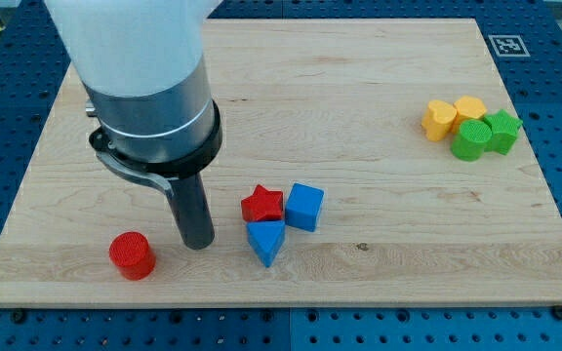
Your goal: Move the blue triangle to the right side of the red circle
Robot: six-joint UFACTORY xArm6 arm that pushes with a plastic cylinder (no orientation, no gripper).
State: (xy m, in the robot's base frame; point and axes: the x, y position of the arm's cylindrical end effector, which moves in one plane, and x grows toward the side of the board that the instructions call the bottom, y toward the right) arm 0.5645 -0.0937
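The blue triangle (266,241) lies at the view's lower middle, touching a red star (262,205) above it. The red circle (132,255) stands at the view's lower left, well to the left of the triangle. My tip (198,242) rests on the board between them, about midway, with a small gap to each. The rod rises into the large grey and white arm body (149,88) at the view's upper left.
A blue cube (304,207) touches the red star's right side. At the view's upper right sit two yellow blocks (453,116) and two green blocks (486,135) in a tight group. The wooden board (359,88) lies on a blue perforated table.
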